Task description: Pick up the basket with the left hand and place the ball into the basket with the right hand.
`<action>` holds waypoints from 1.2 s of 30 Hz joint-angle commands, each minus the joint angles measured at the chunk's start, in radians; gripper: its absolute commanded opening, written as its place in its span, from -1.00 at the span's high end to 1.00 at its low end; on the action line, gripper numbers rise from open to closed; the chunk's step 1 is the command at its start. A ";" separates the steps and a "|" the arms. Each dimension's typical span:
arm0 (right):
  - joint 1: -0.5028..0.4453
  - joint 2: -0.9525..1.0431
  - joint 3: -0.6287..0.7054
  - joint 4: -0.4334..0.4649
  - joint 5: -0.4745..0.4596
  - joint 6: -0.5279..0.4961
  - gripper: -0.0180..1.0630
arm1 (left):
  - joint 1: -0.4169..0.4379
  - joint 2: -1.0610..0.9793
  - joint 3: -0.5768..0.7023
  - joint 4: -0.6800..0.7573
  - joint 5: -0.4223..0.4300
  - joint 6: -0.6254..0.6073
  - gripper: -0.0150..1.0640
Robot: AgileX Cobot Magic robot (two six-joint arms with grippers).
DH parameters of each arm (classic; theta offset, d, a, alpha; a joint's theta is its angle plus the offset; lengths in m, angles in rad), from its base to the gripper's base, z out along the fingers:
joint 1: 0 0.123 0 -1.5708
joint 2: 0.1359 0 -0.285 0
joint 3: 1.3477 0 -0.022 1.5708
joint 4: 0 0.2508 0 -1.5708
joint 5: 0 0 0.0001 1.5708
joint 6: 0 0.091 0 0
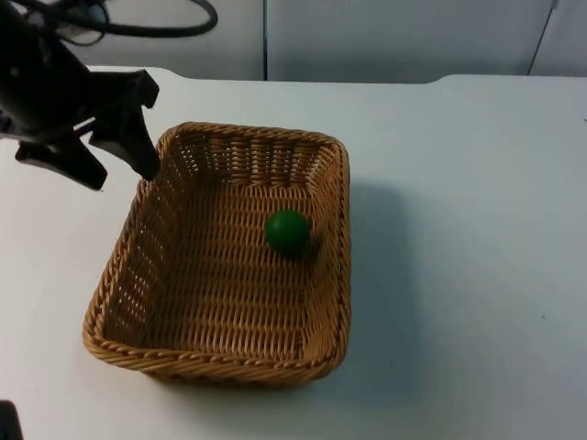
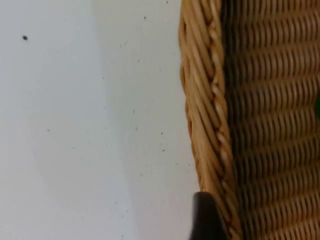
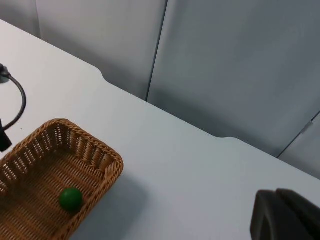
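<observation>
The rectangular woven wicker basket (image 1: 220, 266) sits on the white table (image 1: 459, 229), and the small green ball (image 1: 288, 232) already lies inside it, on the woven floor toward the right-hand wall, touching nothing else. The left hand (image 1: 115, 151) stands at the basket's upper left corner, its two dark fingers spread apart; one fingertip (image 1: 147, 165) is over the rim there while the other points away over bare table, so the hand has hold of nothing. The left wrist view confirms this: the braided rim (image 2: 207, 115) runs just under a black fingertip (image 2: 205, 217), with bare table on the outer side. The basket casts a shadow to its right and appears to rest flat on the table rather than hang lifted, which fits a hand that is not gripping. The right hand (image 3: 285, 215) waits well apart from the basket, high and off to the side; its fingers are shut on nothing. By my judgement the ball's placement is accomplished.
</observation>
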 commanded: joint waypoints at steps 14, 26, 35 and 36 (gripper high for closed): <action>0.003 -0.070 -0.001 -0.045 -0.003 0.020 0.97 | -0.004 -0.639 0.015 0.175 0.156 -0.114 0.97; 0.003 -0.378 0.141 -0.150 -0.003 0.141 0.97 | -0.004 -1.304 0.301 0.315 0.131 -0.293 0.97; 0.003 -0.729 0.688 -0.285 -0.003 0.369 0.97 | -0.004 -1.545 0.389 0.535 0.225 -0.489 0.97; -0.002 -0.773 0.746 -0.298 -0.003 0.420 0.97 | -0.004 -1.553 0.395 0.546 0.237 -0.489 0.97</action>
